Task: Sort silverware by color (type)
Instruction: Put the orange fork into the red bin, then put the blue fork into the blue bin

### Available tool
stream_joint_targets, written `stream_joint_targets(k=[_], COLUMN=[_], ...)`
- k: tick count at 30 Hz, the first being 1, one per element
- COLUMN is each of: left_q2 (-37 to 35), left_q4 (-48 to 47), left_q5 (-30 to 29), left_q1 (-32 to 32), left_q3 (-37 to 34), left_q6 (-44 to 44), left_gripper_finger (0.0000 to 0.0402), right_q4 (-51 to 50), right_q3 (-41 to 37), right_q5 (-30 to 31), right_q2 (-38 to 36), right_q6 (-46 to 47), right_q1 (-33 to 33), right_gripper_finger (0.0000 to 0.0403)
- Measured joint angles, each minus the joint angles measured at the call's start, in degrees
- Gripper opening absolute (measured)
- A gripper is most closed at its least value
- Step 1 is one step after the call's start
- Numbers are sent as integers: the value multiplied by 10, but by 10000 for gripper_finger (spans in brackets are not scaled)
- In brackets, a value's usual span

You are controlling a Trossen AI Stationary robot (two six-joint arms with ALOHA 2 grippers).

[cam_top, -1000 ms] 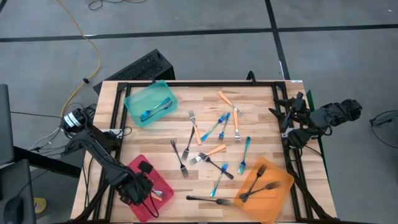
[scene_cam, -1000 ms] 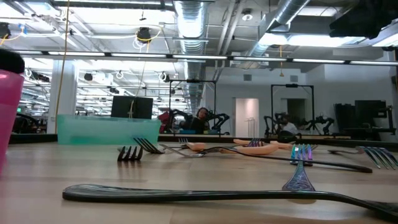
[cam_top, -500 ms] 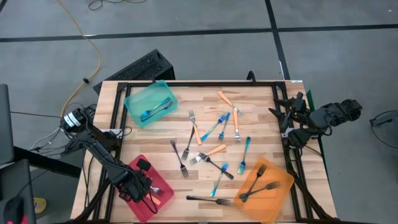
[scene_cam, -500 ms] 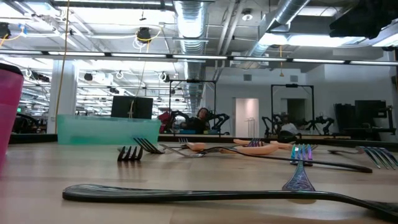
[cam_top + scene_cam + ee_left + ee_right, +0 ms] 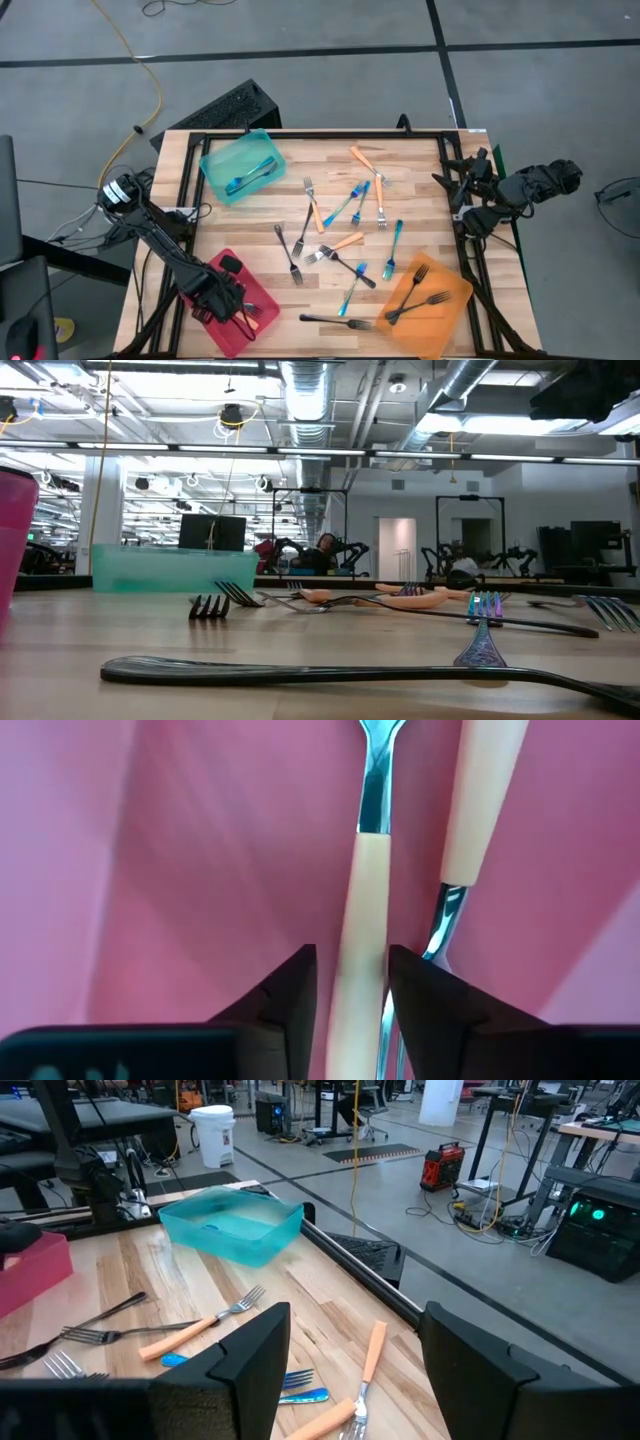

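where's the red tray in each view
High view: red tray at the near left corner, under the left gripper.
Low view: pink wall at the left edge.
Left wrist view: pink floor fills the frame, two orange-handled forks on it.
Right wrist view: red tray at the left edge.
Shared landmark: teal tray.

Left end effector [image 5: 222, 300] is down over the red tray [image 5: 262, 296] at the near left corner of the wooden surface [image 5: 420, 190], while the right end effector [image 5: 452, 192] sits parked at the right edge. Loose forks [image 5: 340, 225] are scattered across the middle, blue, orange and black mixed together. The teal tray [image 5: 215, 165] holds blue ones, and the orange tray [image 5: 455, 295] holds two black ones.
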Motion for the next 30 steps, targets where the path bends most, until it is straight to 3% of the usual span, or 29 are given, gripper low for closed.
stream_joint_targets(k=[22,30], left_q2=[-2,-62], left_q4=[-155,-163], left_q5=[17,0], left_q1=[34,69], left_q3=[108,126], left_q6=[61,69], left_gripper_finger=[116,116], right_q4=[-2,-2], right_q3=[0,0], right_q5=[0,0], right_q2=[0,0], right_q6=[0,0], right_q1=[0,0], right_gripper_finger=[242,242])
